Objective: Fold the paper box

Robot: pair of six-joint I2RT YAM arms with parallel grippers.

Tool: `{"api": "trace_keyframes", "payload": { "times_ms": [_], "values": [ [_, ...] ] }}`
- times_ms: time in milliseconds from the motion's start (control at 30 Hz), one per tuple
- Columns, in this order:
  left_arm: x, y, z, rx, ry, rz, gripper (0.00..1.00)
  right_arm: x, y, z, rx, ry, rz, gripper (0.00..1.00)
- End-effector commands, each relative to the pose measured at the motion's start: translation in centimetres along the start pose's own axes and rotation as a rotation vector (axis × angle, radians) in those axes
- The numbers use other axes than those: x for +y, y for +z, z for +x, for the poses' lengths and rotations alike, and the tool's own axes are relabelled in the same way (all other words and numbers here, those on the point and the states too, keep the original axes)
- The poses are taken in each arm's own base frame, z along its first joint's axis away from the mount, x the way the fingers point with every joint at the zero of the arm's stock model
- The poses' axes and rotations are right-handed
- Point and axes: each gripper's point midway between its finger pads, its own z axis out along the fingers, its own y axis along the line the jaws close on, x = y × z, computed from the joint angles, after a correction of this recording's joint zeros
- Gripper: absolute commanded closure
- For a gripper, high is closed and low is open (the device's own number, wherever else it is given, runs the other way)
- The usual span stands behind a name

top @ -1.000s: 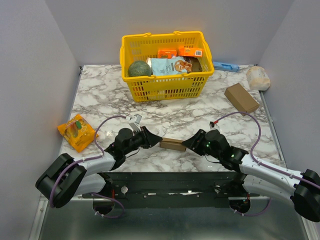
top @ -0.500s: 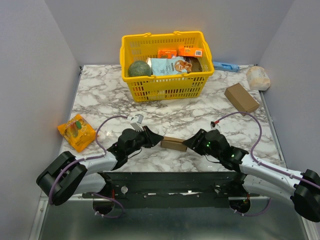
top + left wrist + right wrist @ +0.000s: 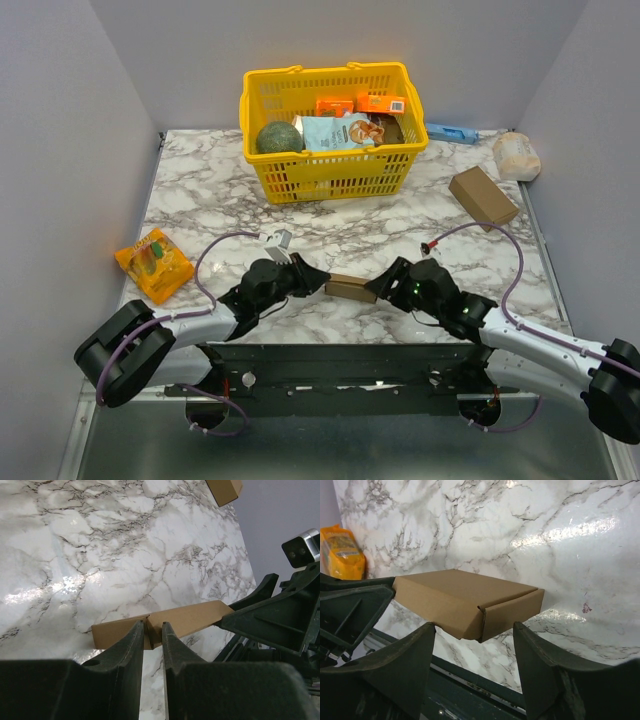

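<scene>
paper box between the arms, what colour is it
Plain brown paper box, best in right wrist view.

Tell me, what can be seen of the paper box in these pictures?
The paper box is plain brown cardboard, already folded into a flat closed shape with a visible corner seam. It is by the near edge of the table. The left gripper pinches one thin wall; the right gripper holds its jaws open around the other end, apparently not touching.

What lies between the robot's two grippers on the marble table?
The paper box lies between them, as the top view shows. The left gripper pinches one end; the right gripper stands open around the other.
</scene>
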Motion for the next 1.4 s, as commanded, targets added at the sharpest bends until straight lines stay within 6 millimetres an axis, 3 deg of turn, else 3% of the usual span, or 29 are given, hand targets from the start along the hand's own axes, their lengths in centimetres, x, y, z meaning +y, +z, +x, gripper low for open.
{"api": "trace_keyframes", "payload": {
  "times_ms": [0,167,300,667,1367],
  "values": [
    [10.3,-5.4,10.2,0.379,0.071,-0.373,0.93,0.9,-0.3,-1.0,-0.011,-0.05,0.009,0.2],
    [10.2,-5.4,10.2,0.379,0.088,-0.371,0.93,1.3,-0.8,-2.2,-0.03,-0.033,-0.008,0.16],
    [10.3,-5.3,10.2,0.384,0.093,-0.381,0.94,1.4,-1.7,-2.9,-0.047,-0.003,-0.043,0.22],
    [10.3,-5.3,10.2,0.386,0.099,-0.388,0.94,-1.9,-2.7,-1.4,-0.047,0.074,-0.008,0.33],
    [10.3,-5.5,10.2,0.391,0.1,-0.394,0.94,-3.1,-2.4,0.2,0.014,0.093,0.009,0.49]
  ]
}}
